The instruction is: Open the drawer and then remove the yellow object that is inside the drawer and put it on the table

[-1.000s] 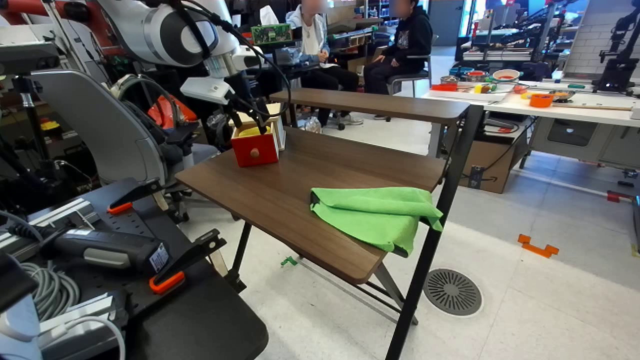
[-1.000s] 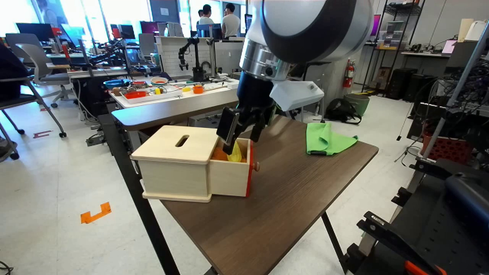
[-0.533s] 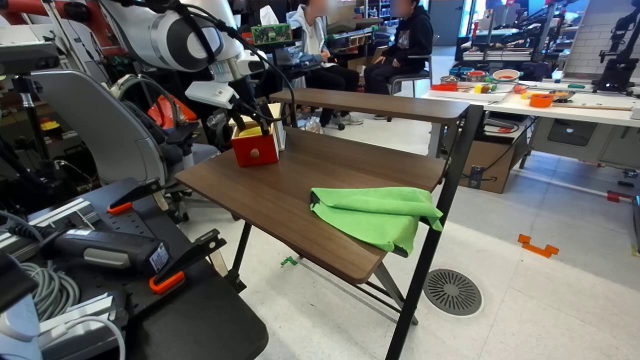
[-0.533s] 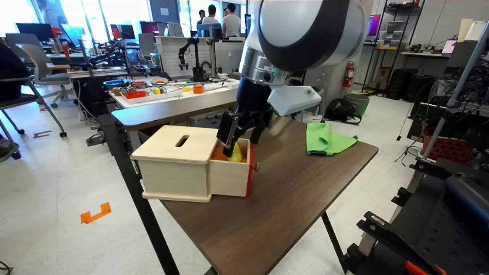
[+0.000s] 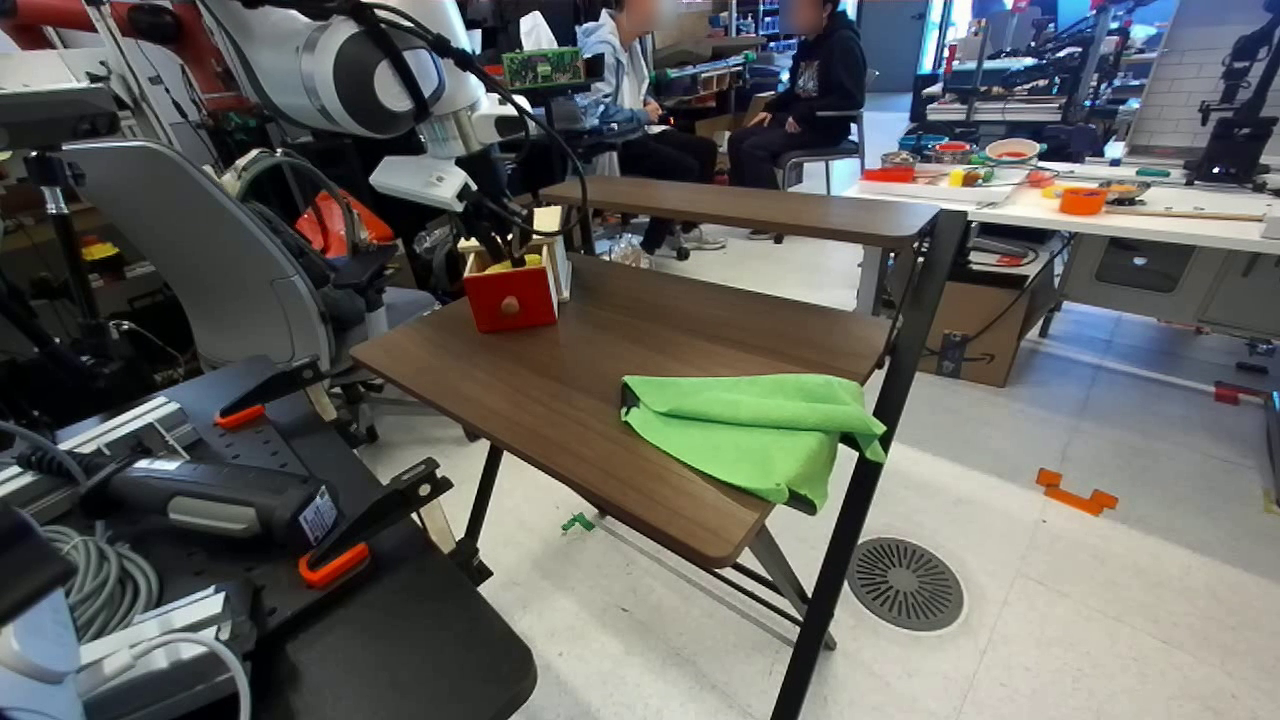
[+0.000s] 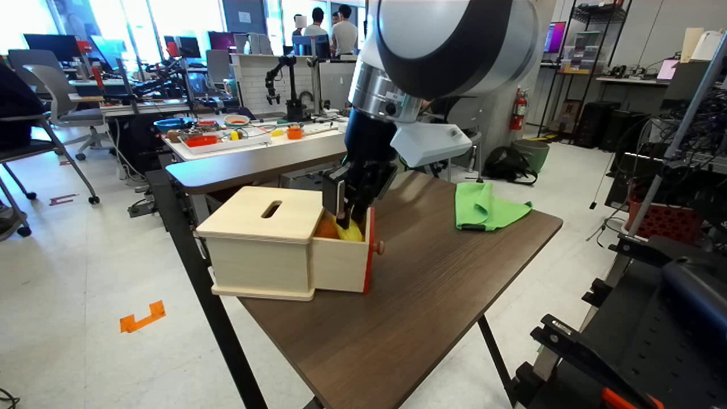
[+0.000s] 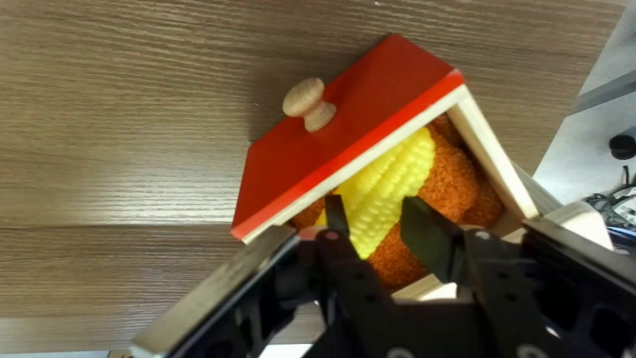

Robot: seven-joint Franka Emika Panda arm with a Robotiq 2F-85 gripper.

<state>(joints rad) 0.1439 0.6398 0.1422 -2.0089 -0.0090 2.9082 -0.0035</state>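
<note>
In the drawer (image 7: 350, 127), the gripper (image 7: 372, 204) straddles yellow corn (image 7: 387, 180); whether grasped, I can't tell.

Yel. corn (image 7: 390, 181) in open red-front drwr (image 7: 377, 104) on brn tbl (image 7: 124, 139)

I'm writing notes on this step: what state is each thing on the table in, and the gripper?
Wooden box: upright on the table
Drawer: pulled open
Knob: nothing touching it
Yellow corncob: in the drawer
Orange-brown fuzzy material: in the drawer, around the corncob
Gripper: pointing down at the drawer, the corncob showing between its jaws; cannot tell whether they grip it
Green cloth: loosely folded, partly over the table's edge
</note>
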